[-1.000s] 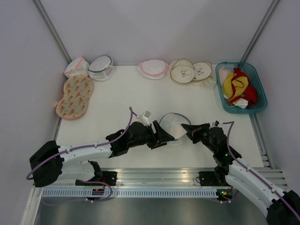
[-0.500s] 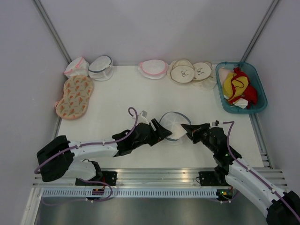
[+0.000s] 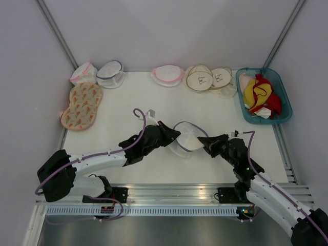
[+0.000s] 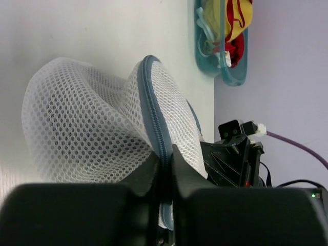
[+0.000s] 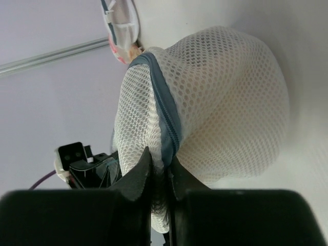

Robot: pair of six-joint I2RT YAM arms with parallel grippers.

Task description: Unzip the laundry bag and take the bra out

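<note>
Pinching the round white mesh laundry bag (image 3: 187,137) by its blue-grey zipper edge (image 4: 154,107), the left pincer (image 4: 164,161) and right pincer (image 5: 160,171) hold it tight between them, probably ready for unzipping.

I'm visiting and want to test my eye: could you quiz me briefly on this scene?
1. True or false: the left gripper and the right gripper both pinch the laundry bag at its blue-grey zipper trim.
2. The red and yellow garments lie in: A) the teal basket; B) the laundry bag; C) the left gripper.
3. Fill in: the laundry bag is white ____.
Key: 1 true; 2 A; 3 mesh.
</note>
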